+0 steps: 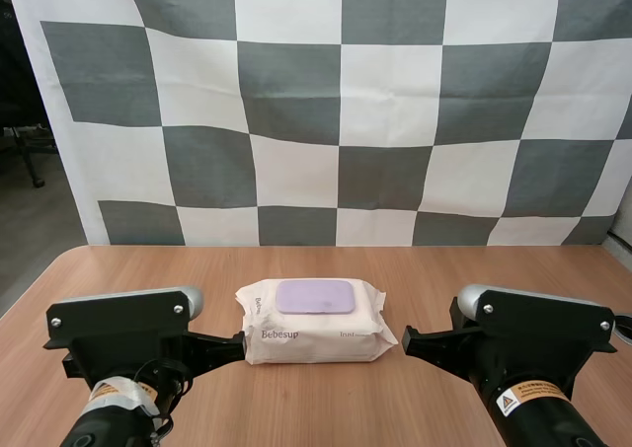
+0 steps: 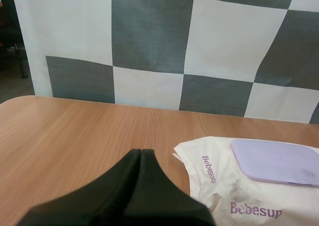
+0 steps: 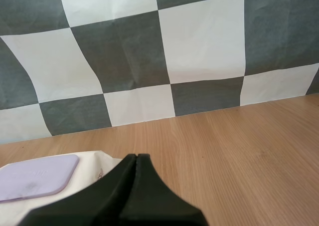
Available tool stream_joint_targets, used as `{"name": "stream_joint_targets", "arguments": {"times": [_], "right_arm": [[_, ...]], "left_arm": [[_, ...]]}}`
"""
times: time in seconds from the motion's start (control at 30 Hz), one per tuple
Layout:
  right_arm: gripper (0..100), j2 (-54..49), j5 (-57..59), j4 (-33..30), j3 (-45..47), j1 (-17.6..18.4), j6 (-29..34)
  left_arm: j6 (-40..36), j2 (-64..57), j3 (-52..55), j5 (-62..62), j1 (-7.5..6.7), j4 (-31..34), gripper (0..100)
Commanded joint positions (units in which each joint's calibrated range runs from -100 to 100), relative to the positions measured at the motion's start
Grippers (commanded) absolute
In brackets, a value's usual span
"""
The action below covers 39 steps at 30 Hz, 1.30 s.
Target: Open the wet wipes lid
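Table holds 1 wipes pack with 1 lid down; left pincer and right pincer closed, empty.

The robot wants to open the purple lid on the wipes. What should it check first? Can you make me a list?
1. The white soft pack of wet wipes lies flat on the wooden table, between the arms: ok.
2. The flat lilac plastic lid faces up, nothing on it: ok.
3. The left claw is holding nothing and sits by the pack's end: ok.
4. The right claw is holding nothing and sits by the other end: ok.
5. A claw is open, ready to catch the lid: not ok, both are shut.
6. Which lid edge lifts up: cannot tell.
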Motion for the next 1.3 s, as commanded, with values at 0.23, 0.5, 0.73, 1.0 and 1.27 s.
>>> {"name": "stream_joint_targets", "arguments": {"times": [0.23, 0.5, 0.73, 1.0, 1.27], "right_arm": [[0, 0.00, -0.03, 0.07, 0.00, -0.01, 0.07], [0, 0.00, -2.90, -0.05, 0.00, -0.01, 0.07], [0, 0.00, -36.04, -23.41, 0.00, -0.01, -0.13], [0, 0.00, -91.49, -26.97, 0.00, -0.01, -3.41], [0, 1.67, -73.72, -18.35, -20.98, -0.01, -10.41]], "left_arm": [[0.03, 0.00, 0.00, -0.01, 0.01, 0.01, 0], [0.03, 0.00, 0.00, -5.05, 0.03, -1.84, 0], [0.03, 0.00, 0.00, -51.18, 0.03, -1.84, 0], [-0.70, 0.00, -1.43, -120.75, 0.03, 7.65, 0], [-1.16, 2.11, -22.75, -91.96, 0.03, 19.12, 0]]}}
